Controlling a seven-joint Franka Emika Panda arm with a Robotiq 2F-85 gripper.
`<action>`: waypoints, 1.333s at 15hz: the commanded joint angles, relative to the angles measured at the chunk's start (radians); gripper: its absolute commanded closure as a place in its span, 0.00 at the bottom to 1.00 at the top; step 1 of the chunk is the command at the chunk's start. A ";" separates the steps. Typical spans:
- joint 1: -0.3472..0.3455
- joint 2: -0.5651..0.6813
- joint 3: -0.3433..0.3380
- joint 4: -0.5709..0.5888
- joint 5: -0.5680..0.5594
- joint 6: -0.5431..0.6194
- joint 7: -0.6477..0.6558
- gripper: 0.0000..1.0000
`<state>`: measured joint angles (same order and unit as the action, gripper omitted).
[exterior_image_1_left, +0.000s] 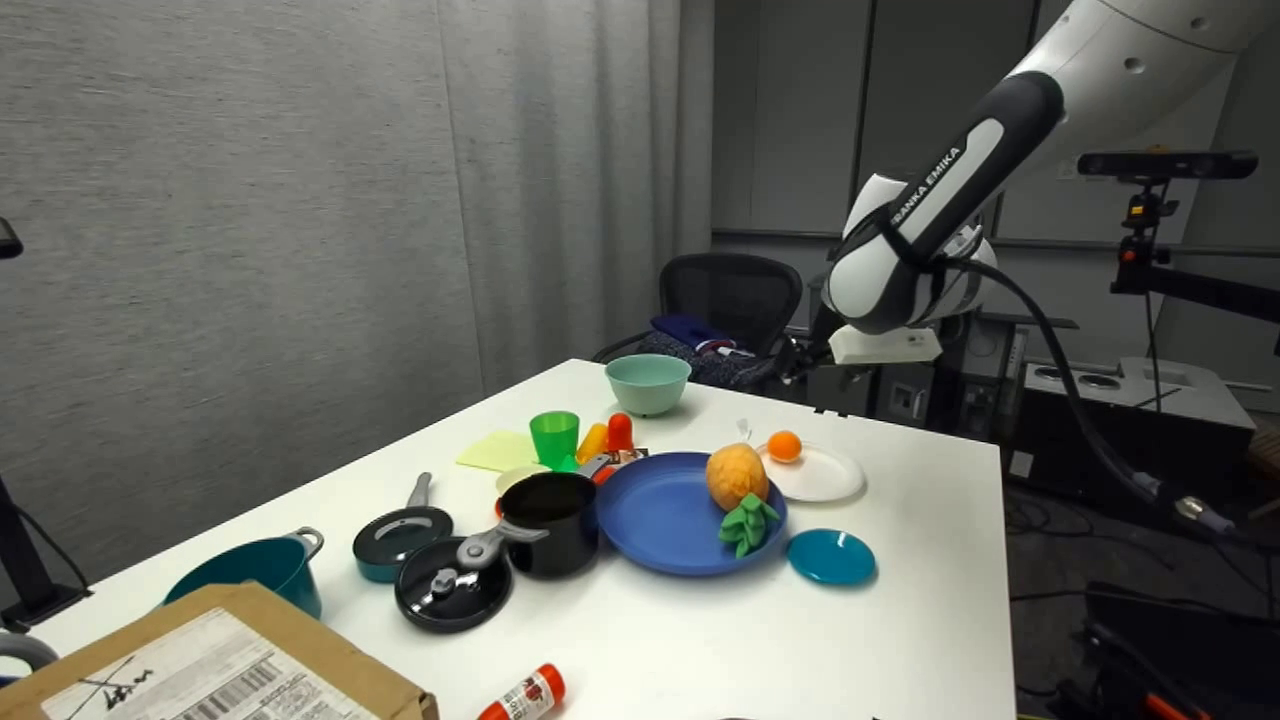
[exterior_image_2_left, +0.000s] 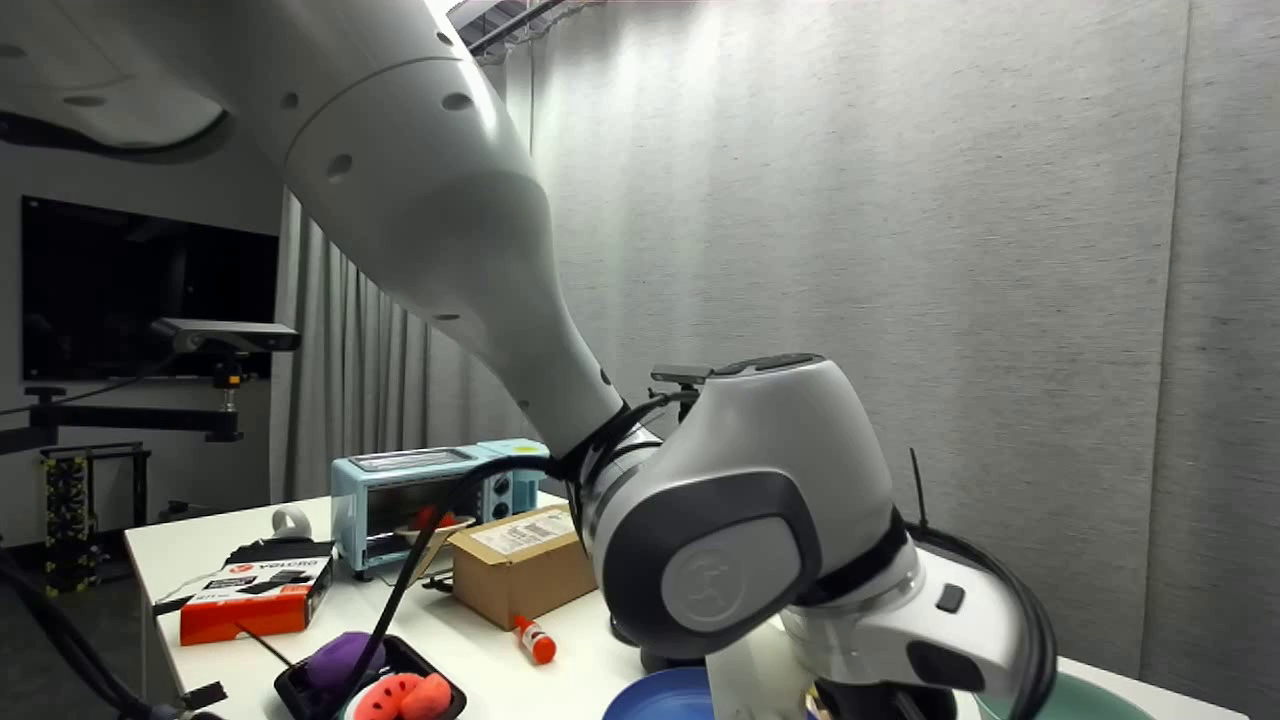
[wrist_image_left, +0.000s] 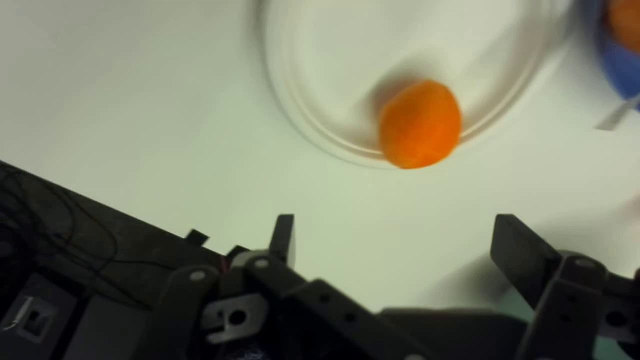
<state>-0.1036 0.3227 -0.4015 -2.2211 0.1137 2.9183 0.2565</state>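
While my pincer (wrist_image_left: 394, 232) gapes, holding nothing, the orange ball (wrist_image_left: 420, 125) sits at my twelve o'clock in the wrist view, on the white plate (wrist_image_left: 340, 60) at its six o'clock rim; I judge it light, perhaps soft, apt to roll, best gripped across its widest girth.

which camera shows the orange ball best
The wrist view: the orange ball shows large and unblocked. In an exterior view, it's small on the white plate. In an exterior view with the arm close up, I can't make it out.
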 joint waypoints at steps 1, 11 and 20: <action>0.111 0.130 -0.165 0.083 -0.156 -0.100 0.157 0.00; -0.206 0.147 0.208 0.149 0.090 -0.116 -0.122 0.00; -0.324 0.205 0.309 0.216 0.212 -0.116 -0.195 0.00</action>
<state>-0.3843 0.4928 -0.1318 -2.0653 0.2653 2.8264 0.0998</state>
